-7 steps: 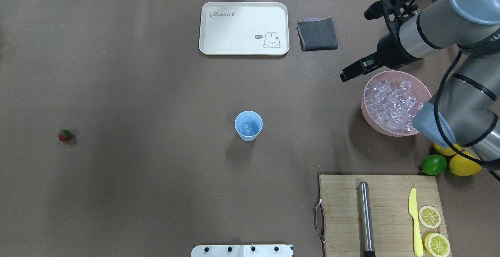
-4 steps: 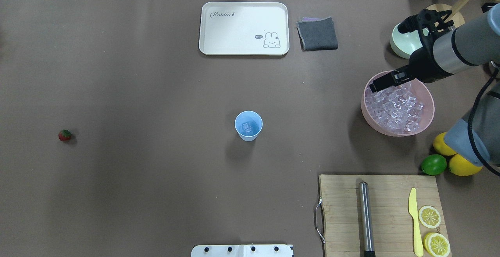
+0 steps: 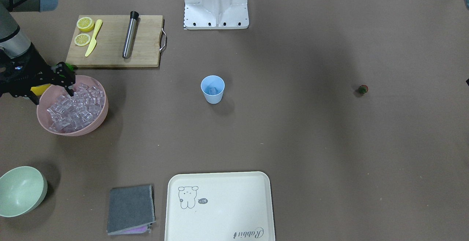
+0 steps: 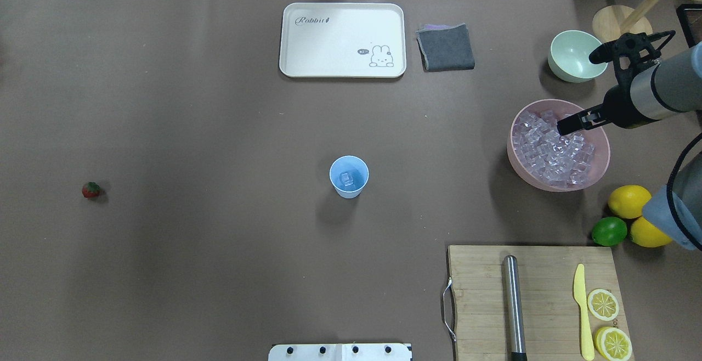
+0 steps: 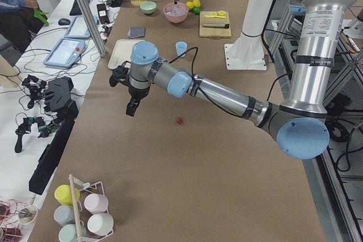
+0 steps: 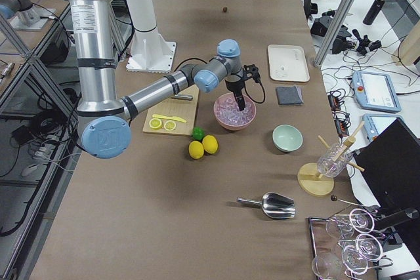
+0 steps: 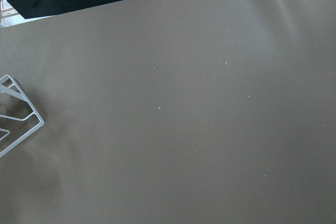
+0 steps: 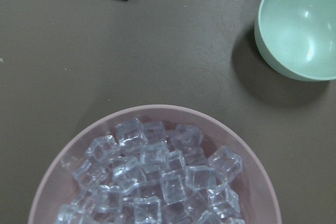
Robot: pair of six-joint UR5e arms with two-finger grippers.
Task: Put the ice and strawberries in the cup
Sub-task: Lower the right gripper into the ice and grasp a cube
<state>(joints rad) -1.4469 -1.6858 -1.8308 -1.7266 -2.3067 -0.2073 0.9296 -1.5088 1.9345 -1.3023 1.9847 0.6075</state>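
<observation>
Right gripper (image 4: 564, 127) hovers over the ice (image 4: 548, 151) in the pink bowl (image 4: 550, 186) at the overhead view's right edge, jaws spread wide open; cup (image 4: 349, 176) sits centre-frame, to its left; strawberry (image 4: 91, 190) lies far left.

We see a brown table (image 4: 192, 130), a light-blue cup (image 4: 349, 176), clear ice (image 4: 554, 150) in a pink bowl (image 4: 518, 171), a red, green-capped strawberry (image 4: 91, 190), a cream tray (image 4: 329, 43) with a rabbit drawing, and a grey cloth (image 4: 445, 47).
</observation>
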